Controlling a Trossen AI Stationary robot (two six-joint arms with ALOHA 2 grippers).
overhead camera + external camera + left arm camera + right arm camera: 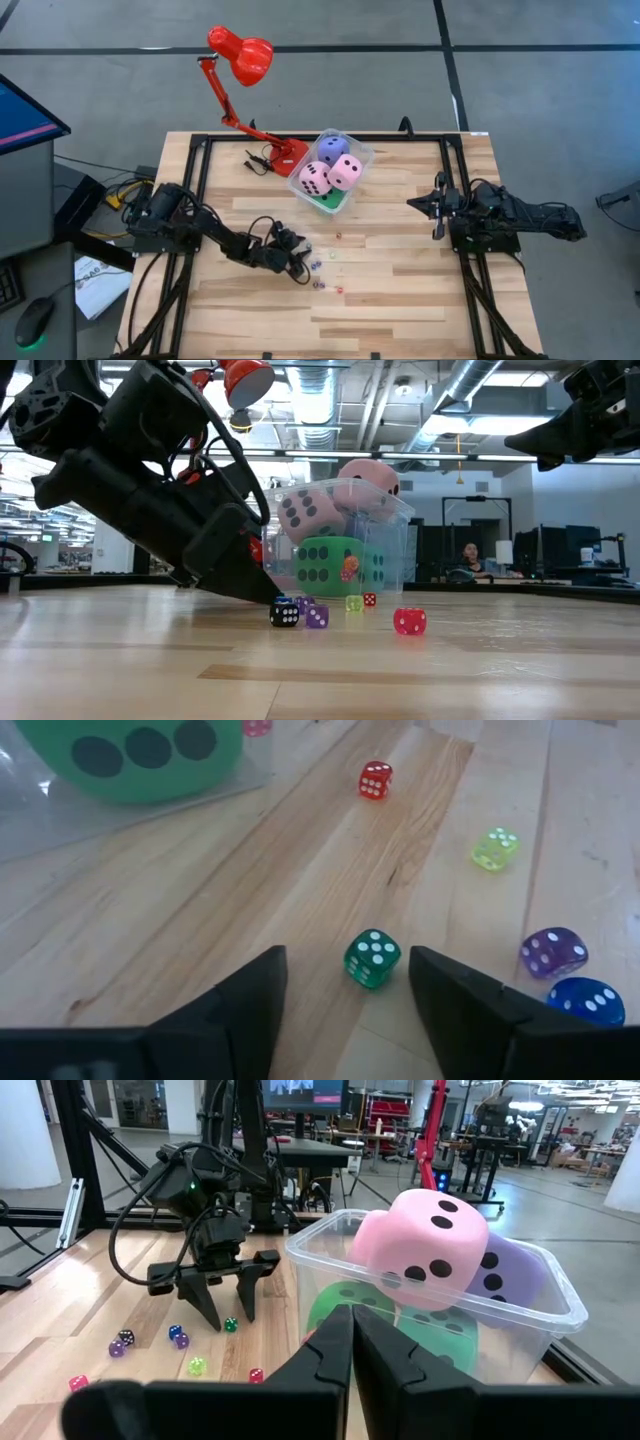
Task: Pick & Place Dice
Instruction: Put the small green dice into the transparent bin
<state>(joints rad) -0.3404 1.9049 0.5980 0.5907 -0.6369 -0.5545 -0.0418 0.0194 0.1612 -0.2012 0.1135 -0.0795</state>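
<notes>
Near the middle of the tabletop, toward its front edge, I've got the left gripper (300, 270) down low, arm stretched out from the left side and folded at the elbow, wrist pitched steeply so the fingertips point at the wood. On the left wrist view the claw is released, both fingers (240, 1010) spread wide, with a tiny green die (372, 958) sitting between the tips, touching neither. Just beside it lie a purple die (553, 951) and a blue die (586, 1001), a yellow-green die (495, 849) a little farther on, and a red die (375, 779) farther still toward the tub. From the low view I also see a black die (284, 613) by the fingertips and a pink die (409, 621) off on its own, nearer the front edge.

Over at the back edge, about centre, the clear tub (362, 152) holds the big soft dice: two pink cubes (330, 175) on top, a purple cube (333, 148) behind them, a green cube (325, 566) at the bottom against the wall.

My right gripper (436, 204) hangs above the tabletop on the right side, arm level and pointing toward the centre, well apart from the dice. Its claw is clenched, fingers (330, 1355) pressed together on nothing.
</notes>
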